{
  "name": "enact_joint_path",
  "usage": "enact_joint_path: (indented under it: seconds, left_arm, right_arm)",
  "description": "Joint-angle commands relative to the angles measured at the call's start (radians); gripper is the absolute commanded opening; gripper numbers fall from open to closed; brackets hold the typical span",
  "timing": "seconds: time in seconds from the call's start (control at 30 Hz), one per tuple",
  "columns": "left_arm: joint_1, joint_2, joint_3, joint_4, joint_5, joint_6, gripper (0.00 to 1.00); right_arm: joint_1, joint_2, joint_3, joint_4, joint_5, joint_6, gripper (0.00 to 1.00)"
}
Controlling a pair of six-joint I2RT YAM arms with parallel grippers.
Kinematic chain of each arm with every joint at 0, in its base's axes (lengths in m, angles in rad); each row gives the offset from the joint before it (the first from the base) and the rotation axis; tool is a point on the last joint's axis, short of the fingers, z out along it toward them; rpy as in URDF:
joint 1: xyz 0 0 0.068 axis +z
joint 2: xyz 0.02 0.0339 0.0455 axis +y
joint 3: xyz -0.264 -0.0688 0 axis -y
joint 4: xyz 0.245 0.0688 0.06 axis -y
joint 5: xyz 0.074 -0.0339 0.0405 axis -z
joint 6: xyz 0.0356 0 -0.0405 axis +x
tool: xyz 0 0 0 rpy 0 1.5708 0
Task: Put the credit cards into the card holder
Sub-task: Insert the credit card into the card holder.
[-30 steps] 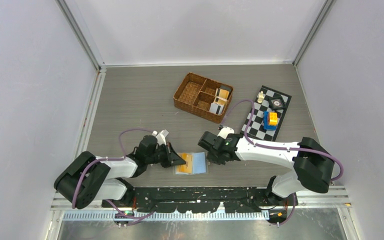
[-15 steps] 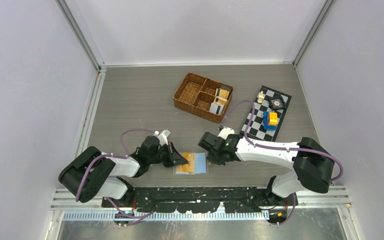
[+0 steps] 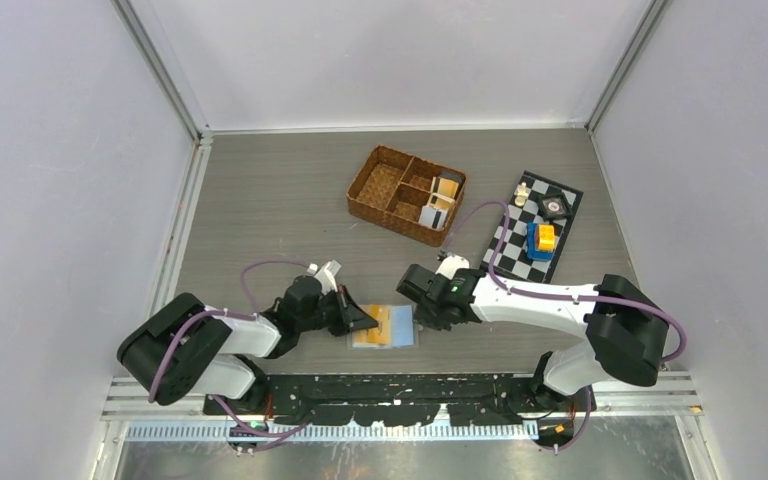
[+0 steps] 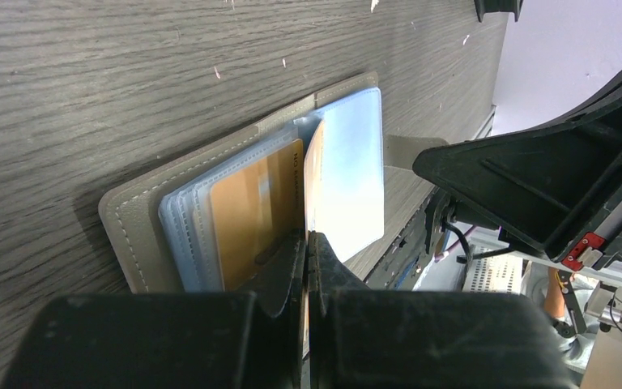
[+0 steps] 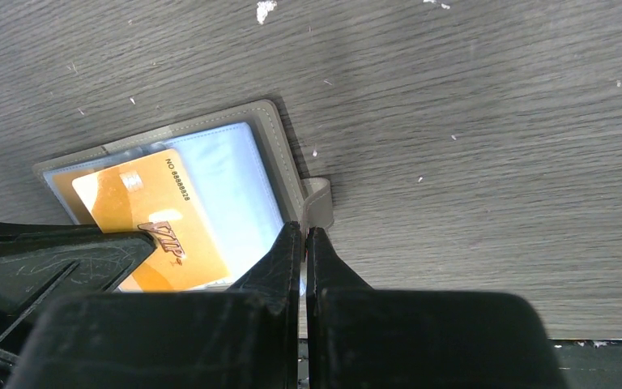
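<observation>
The grey-olive card holder lies open near the table's front edge, its clear blue sleeves facing up. My left gripper is shut on an orange credit card, held on edge over the sleeves. The right wrist view shows that card's VIP face. Another orange card lies flat in the left sleeves. My right gripper is shut at the holder's right edge, beside the snap tab, with the grey cover's edge between its fingers.
A brown wicker basket at the back holds more cards standing in its compartments. A checkered mat with a yellow-and-blue block and small pieces lies at the right. Grey walls enclose the table.
The left arm has shifted slightly right, bringing the held card a little further over the holder. The right arm and the holder have not moved.
</observation>
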Motion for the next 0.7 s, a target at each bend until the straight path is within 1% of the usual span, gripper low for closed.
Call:
enact_joint_path:
  seconds: [0.0,0.3,0.47,0.53,0.67]
  left_arm:
    - [-0.015,0.003,-0.019,-0.010,-0.079,-0.001,0.00]
    - [-0.040,0.001,-0.023,-0.012,-0.096,-0.033,0.00]
    - [-0.049,0.007,-0.025,-0.010,-0.108,-0.051,0.02]
    - [-0.052,0.000,-0.028,-0.011,-0.115,-0.061,0.00]
    - [-0.055,-0.021,-0.032,-0.022,-0.129,-0.080,0.00]
  right_arm:
    - [0.005,-0.026,-0.005,0.019,0.022,0.027,0.00]
    - [0.006,-0.030,-0.008,0.020,0.021,0.026,0.00]
    - [0.007,-0.033,-0.009,0.021,0.022,0.026,0.00]
    - [0.009,-0.037,-0.009,0.019,0.024,0.026,0.00]
    - [0.012,-0.038,-0.009,0.017,0.027,0.026,0.00]
